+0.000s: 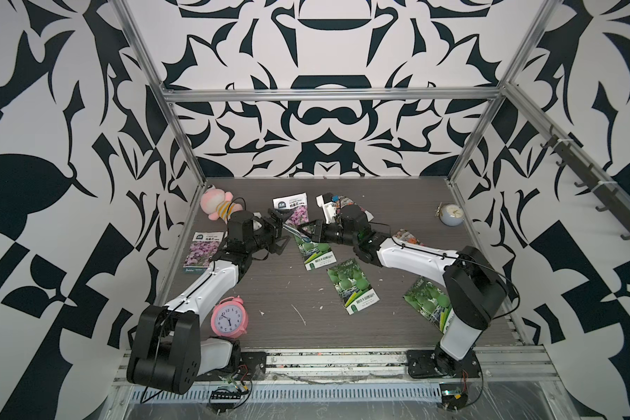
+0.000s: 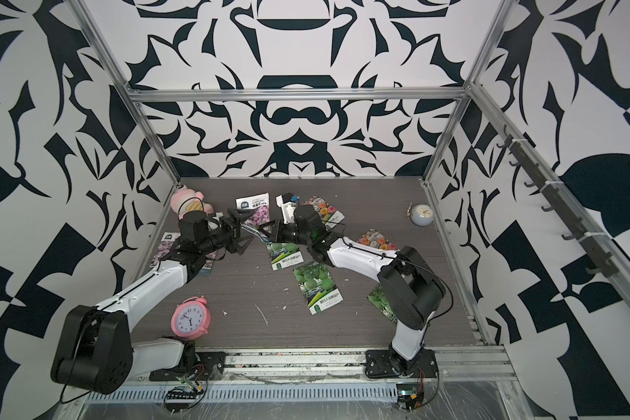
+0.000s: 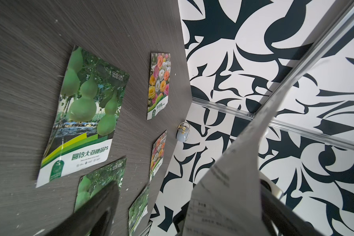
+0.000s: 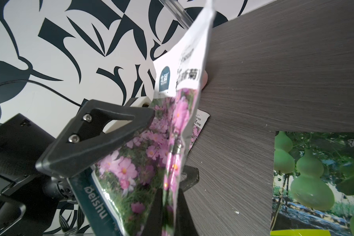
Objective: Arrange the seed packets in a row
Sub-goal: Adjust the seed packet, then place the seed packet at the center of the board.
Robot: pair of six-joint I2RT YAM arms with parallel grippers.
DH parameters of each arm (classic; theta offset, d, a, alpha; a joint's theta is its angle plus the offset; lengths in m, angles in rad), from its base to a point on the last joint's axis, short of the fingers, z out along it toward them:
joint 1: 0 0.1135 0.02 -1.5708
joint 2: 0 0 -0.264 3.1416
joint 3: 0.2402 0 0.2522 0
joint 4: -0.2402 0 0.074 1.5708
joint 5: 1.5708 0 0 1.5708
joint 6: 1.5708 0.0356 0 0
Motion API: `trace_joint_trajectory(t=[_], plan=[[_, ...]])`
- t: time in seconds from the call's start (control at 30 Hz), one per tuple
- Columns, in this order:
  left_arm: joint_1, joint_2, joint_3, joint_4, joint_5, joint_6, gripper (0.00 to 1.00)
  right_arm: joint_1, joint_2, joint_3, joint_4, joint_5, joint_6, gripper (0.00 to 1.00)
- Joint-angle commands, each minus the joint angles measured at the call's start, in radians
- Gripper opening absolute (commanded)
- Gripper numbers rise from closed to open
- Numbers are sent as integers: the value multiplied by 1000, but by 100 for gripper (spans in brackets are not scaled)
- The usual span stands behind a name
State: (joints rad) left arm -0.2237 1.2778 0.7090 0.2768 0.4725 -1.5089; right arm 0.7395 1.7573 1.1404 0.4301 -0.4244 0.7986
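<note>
The right gripper (image 4: 170, 210) is clamped on a glossy seed packet (image 4: 143, 163) of purple-pink flowers (white label band), held above the table (image 1: 270, 291); the left gripper (image 1: 279, 234) gapes wide around it.

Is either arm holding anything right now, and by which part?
The right gripper pinches the purple-flower seed packet by an edge near its dark-banded end, in mid-air. The left gripper has its jaws open around it, gripping nothing.
</note>
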Motion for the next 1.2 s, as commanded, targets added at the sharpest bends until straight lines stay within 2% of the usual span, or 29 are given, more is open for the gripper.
trace_joint_trajectory(t=[0.0, 0.13, 0.23, 0.4, 0.57, 0.7, 0.9, 0.93, 1.0, 1.03, 1.13, 1.17], plan=[[26, -39, 56, 178, 9, -61, 100, -2, 51, -24, -159, 11, -40, 0], [28, -21, 84, 185, 76, -41, 98, -6, 58, -30, -160, 23, -39, 0], [27, -12, 104, 104, 110, 4, 97, -9, 50, -27, -142, 5, -31, 0], [65, -40, 100, -155, 50, 183, 97, -15, 31, 4, -148, 18, -31, 0], [138, -82, 105, -392, -57, 363, 97, -2, 102, 40, -158, 38, 5, 0], [208, -118, 116, -521, -119, 466, 98, 38, 194, 107, -148, 67, 73, 0], [241, -129, 132, -642, -164, 572, 99, 119, 325, 273, -228, 148, 114, 0], [240, -128, 132, -649, -164, 585, 100, 130, 342, 303, -248, 166, 118, 2], [242, -122, 133, -668, -175, 604, 100, 139, 370, 364, -308, 176, 120, 25], [241, -120, 132, -675, -180, 616, 100, 141, 374, 387, -336, 177, 120, 30], [242, -105, 138, -703, -190, 651, 100, 141, 329, 372, -380, 204, 122, 55], [240, -100, 140, -710, -192, 662, 100, 140, 304, 358, -400, 219, 122, 59]])
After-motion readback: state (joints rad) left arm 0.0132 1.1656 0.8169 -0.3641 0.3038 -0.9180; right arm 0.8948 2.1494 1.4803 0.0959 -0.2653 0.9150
